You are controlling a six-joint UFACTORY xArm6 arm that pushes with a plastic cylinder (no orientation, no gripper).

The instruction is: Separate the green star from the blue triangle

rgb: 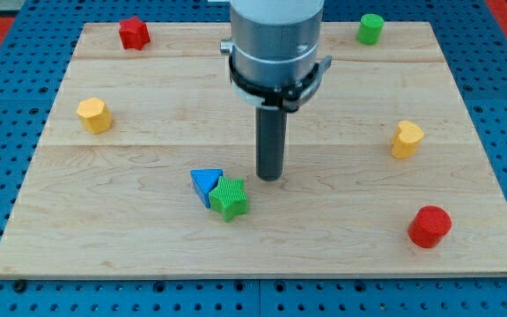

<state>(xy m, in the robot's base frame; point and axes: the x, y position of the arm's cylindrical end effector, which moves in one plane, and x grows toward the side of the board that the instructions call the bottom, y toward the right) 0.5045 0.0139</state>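
My tip (269, 177) is sitting on the board (341, 255) just to the upper right of the green star (230, 197), close but with a sliver of wood showing between them. There are no fingers here to be wide or narrow, only the straight dark rod hanging from the grey arm (275, 40), holding nothing. The green star is lying a little below the board's middle, pressing against the blue triangle (205, 183), which is sitting at its upper left; the two are touching. Around the edges, a red star (134, 33) is resting at the view's top left, a green cylinder (371, 28) at the top right, a yellow block (93, 115) at the left, a second yellow block (406, 139) at the right, and a red cylinder (429, 226) at the bottom right, all well apart from the pair.
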